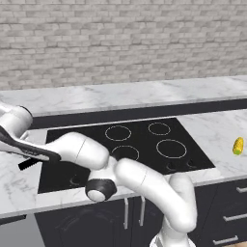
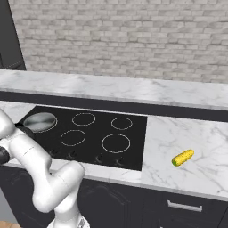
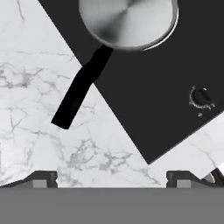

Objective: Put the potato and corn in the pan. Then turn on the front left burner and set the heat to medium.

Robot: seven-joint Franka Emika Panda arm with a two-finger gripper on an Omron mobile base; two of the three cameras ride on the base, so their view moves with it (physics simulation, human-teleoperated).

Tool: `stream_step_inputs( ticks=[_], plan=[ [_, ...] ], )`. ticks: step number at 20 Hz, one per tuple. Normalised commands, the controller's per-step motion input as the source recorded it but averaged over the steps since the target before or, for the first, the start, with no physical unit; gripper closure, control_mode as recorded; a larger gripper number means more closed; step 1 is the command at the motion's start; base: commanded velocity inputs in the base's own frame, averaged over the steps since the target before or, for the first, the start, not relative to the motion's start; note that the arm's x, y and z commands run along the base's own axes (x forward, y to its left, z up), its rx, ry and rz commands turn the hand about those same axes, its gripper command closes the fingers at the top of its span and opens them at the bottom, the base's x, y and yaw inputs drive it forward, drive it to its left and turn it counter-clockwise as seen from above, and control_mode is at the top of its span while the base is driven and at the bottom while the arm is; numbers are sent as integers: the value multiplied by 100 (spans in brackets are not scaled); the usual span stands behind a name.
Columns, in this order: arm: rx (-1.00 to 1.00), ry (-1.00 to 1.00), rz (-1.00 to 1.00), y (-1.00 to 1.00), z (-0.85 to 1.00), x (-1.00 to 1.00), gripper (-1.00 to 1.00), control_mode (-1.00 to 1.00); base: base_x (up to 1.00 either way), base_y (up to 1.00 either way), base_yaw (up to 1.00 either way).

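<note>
The pan (image 3: 127, 22), shiny grey metal, sits on the black cooktop (image 3: 144, 96), and its black handle (image 3: 81, 92) reaches out over the marble counter. My gripper (image 3: 111, 180) hangs open above the counter just past the handle's end, with nothing between its fingertips (image 3: 43, 178). In the right base view the pan (image 2: 40, 121) rests at the cooktop's far left, beside my arm. The corn (image 1: 238, 145), a yellow cob with a green tip, lies on the counter right of the cooktop, far from the gripper; it is the corn (image 2: 183, 157) in the right base view. The potato is out of view.
Several ring burners (image 2: 72, 137) mark the cooktop right of the pan. Knobs line its front edge (image 2: 98, 158), and one knob (image 3: 201, 97) sits near the cooktop corner in the hand view. A brick wall (image 1: 120, 43) backs the marble counter. Drawers (image 2: 185, 205) lie below.
</note>
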Motion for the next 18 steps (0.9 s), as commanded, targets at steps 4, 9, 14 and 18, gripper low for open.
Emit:
stream_step_inputs(
  ticks=[4,9,14,18],
  plan=[
    [-22,-12,58,-51,62,-84,-100,-100,0,0,0],
    [-14,-14,66,-97,50,-59,-100,-100,0,0,0],
    [-11,8,52,-98,27,-38,-100,-100,0,0,0],
    [-9,32,66,-36,18,-8,-100,-100,0,0,0]
  ],
)
